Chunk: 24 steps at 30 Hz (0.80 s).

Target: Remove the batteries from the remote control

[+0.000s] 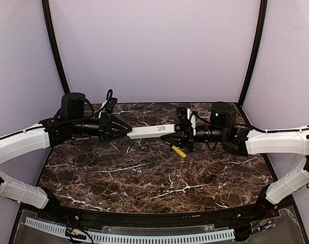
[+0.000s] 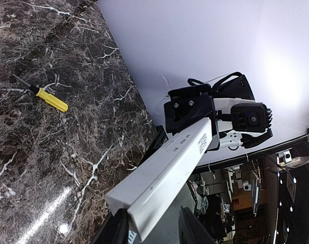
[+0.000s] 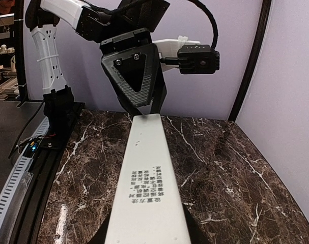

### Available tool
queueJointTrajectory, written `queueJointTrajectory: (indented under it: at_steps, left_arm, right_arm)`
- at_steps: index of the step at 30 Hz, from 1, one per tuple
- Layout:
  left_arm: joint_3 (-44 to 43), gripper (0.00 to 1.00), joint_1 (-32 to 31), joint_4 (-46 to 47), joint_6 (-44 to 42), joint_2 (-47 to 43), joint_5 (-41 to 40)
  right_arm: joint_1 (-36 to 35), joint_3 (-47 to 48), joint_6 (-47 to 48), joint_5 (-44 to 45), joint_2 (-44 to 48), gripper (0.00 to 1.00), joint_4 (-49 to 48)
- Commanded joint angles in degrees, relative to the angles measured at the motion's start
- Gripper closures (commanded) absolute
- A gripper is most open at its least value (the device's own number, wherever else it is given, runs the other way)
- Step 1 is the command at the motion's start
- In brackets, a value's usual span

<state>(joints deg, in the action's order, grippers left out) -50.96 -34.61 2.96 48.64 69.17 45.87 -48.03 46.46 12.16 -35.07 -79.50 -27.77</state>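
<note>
Over the far middle of the counter (image 1: 144,178), the remote control (image 1: 150,131) hung level in the air, stretched like a bridge between the two arms. The left hand (image 1: 128,132) was closing on its left end, and the left wrist view showed that end at the two dark fingers (image 2: 117,230), still apart, with a gap between it and the right-hand finger. The right hand (image 1: 177,134) gripped the opposite end, its black body pinched firmly round the white bar. The small dark print (image 3: 146,188) sat on the remote's face near the right hand's end, turned up toward that wrist camera. Down on the counter, just on the near side of the right hand, lay a yellow screwdriver (image 1: 178,151) with a dark shaft, flat on the marble and apart from the remote. Which face of the remote carried the battery door could not be told from these views
</note>
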Motion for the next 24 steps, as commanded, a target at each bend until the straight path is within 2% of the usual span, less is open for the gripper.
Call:
queueJointTrajectory:
  at_steps: [1,12,24]
  left_arm:
    - [0.25,0.68,-0.19,0.02,-0.9,-0.17,0.7]
    - [0.33,0.83,-0.28,-1.41,-1.79,0.33,-0.3]
    - [-0.73,0.92,-0.28,-4.4,-3.29,1.23,-1.92]
  right_arm:
    - [-0.44,0.04,1.05,1.37,-0.45,1.0,-1.17]
    - [-0.4,0.13,2.23,2.97,-0.51,1.0,0.69]
    - [-0.4,0.3,3.36,4.23,-1.11,1.0,2.1]
